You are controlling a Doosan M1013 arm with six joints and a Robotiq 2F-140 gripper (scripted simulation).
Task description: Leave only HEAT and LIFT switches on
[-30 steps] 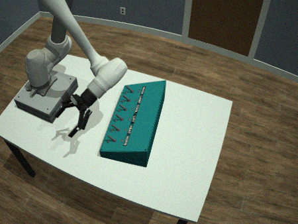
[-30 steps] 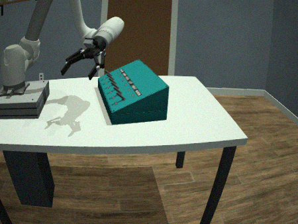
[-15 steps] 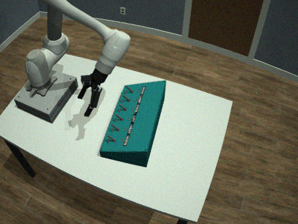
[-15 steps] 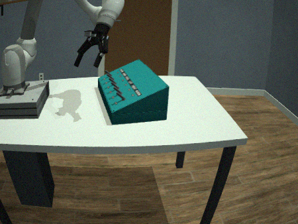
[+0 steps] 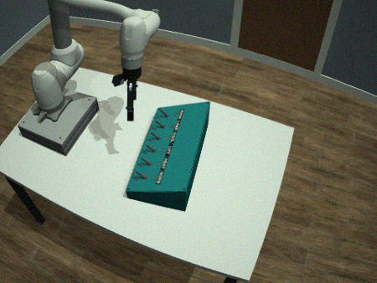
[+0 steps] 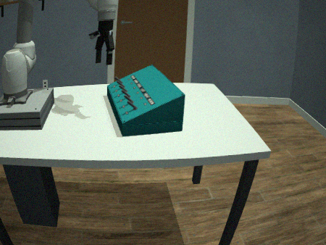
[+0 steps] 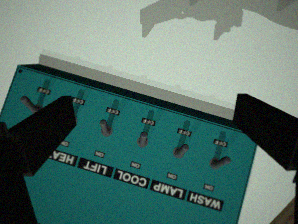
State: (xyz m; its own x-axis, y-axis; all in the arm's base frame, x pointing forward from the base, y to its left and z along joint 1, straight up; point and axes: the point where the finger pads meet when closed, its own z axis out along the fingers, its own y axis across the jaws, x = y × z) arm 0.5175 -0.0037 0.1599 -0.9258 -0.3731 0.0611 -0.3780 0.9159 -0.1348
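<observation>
The console (image 5: 188, 142) (image 6: 159, 87) (image 7: 100, 200) is resting on the table (image 5: 234, 201) (image 6: 217, 134) (image 7: 100, 30), its long axis running roughly along the line between the spread fingertips. The gripper (image 5: 131, 119) (image 6: 103, 63) (image 7: 155, 109) is hovering above, holding nothing; the coming move is probably needing descent toward the switch row.

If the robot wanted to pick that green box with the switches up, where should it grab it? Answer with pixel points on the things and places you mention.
Probably across the narrow width of the teal console (image 5: 190, 146) (image 6: 156, 85) (image 7: 125, 200), fingers on its two long walls, coming from above. It is long and wedge-shaped, and levers line the low edge, so the open gripper (image 5: 131, 117) (image 6: 103, 63) should avoid them.
</observation>
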